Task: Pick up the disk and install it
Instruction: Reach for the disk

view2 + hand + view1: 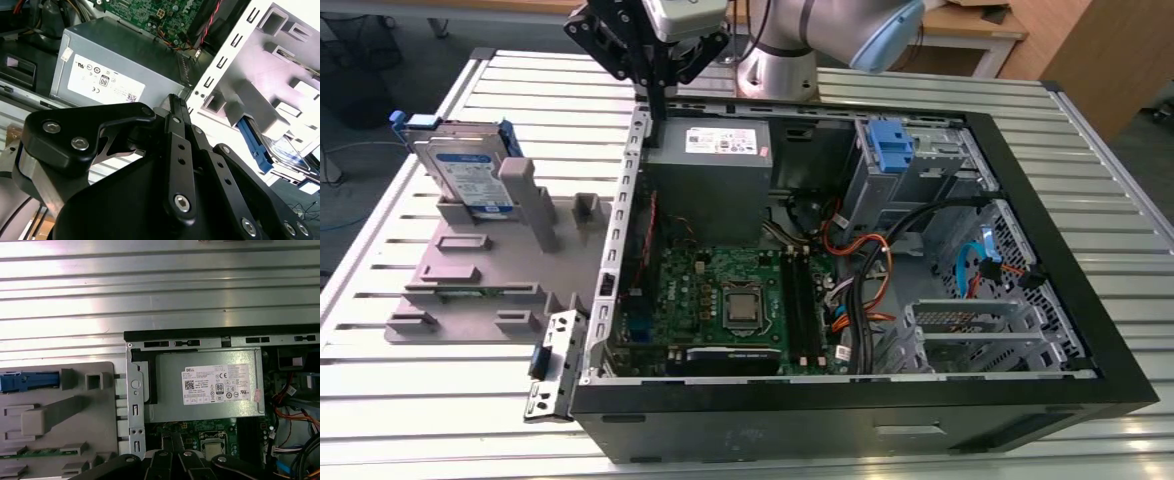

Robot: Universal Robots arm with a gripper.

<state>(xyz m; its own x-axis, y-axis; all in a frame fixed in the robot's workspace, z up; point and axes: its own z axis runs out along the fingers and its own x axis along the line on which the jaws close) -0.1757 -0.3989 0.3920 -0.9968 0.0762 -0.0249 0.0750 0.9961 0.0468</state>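
Standing upright in a grey plastic fixture [467,265] at the exterior view's left, silver-grey rectangular disk [464,172] with blue rails, ribbed aluminium tabletop [427,400] laid beneath, open black computer case [854,425] set beside, black gripper [655,92] held over the case's far edge, closed together on nothing, wooden furniture [1107,50] seen behind.

Disk [464,172] — silver-grey, white-and-blue label, blue rails; near the tabletop's [400,400] edge at the exterior view's left. Tabletop: silver, ribbed in parallel slats. Holder [470,268] under the disk: plain grey. Computer case [854,425]: black. Power supply [720,185]: grey, white label. Circuit board [707,290] green — cables [878,250] orange.
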